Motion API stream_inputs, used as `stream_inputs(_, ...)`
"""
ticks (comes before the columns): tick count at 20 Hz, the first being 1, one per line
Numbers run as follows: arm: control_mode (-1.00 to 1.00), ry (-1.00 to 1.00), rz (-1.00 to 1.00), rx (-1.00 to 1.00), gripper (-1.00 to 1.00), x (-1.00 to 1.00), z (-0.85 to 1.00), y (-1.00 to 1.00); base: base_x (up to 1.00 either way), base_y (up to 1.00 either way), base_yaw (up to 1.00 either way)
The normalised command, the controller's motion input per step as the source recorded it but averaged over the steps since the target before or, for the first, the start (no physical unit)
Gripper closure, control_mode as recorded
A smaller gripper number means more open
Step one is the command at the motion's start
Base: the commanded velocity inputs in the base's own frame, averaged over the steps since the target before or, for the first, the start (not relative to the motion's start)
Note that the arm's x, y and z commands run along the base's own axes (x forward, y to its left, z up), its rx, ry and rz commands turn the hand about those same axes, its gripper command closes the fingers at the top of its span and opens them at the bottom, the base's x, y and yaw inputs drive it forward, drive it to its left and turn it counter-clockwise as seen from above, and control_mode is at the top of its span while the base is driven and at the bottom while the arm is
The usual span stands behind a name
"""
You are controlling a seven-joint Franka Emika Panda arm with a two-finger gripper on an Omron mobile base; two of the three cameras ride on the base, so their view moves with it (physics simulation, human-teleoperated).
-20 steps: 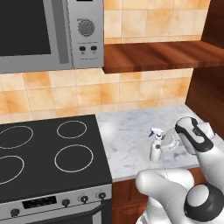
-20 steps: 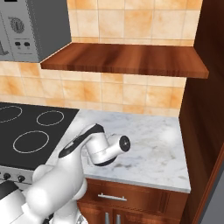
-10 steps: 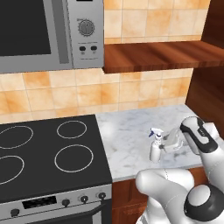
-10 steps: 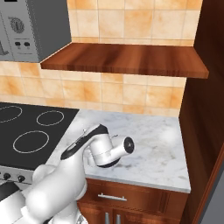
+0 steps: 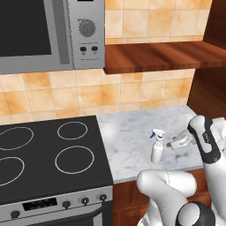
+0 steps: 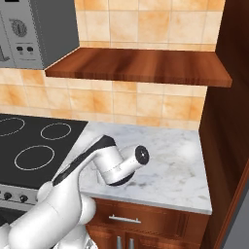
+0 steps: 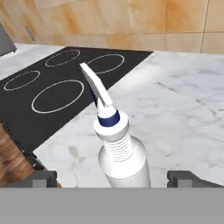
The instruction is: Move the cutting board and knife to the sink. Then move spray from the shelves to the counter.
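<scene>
Spray bottle, slim white plastic (image 7: pixel 120 148), now stands released on the white-grey marble counter (image 5: pixel 132 132) (final step done); gripper (image 7: pixel 113 178) wide open, empty, drawing back.

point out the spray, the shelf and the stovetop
spray (image 7: pixel 124 162), hand view, on the bottle's body
shelf (image 6: pixel 141 65), right base view, on the plank's underside
stovetop (image 5: pixel 44 150), left base view, on the black glass between burners

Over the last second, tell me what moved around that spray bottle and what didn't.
The hand has backed away to the right of the slim white spray bottle with the grey-blue trigger head, opening a gap between them, its jaws wide open with nothing held. The bottle stayed upright in the same spot on the white-grey marble counter, near its front edge. The reddish-brown wooden shelf and black stovetop are unchanged.
</scene>
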Motion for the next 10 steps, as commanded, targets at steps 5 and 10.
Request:
stream_inputs(5, -1.0, 0.22, -0.26, -0.02, -1.0, -0.44, 0.07, 0.08, 0.0, 0.0, 0.0)
stream_inputs(10, -1.0, 0.21, -0.21, 0.0, -1.0, -0.43, 0.1, 0.06, 0.0, 0.0, 0.0)
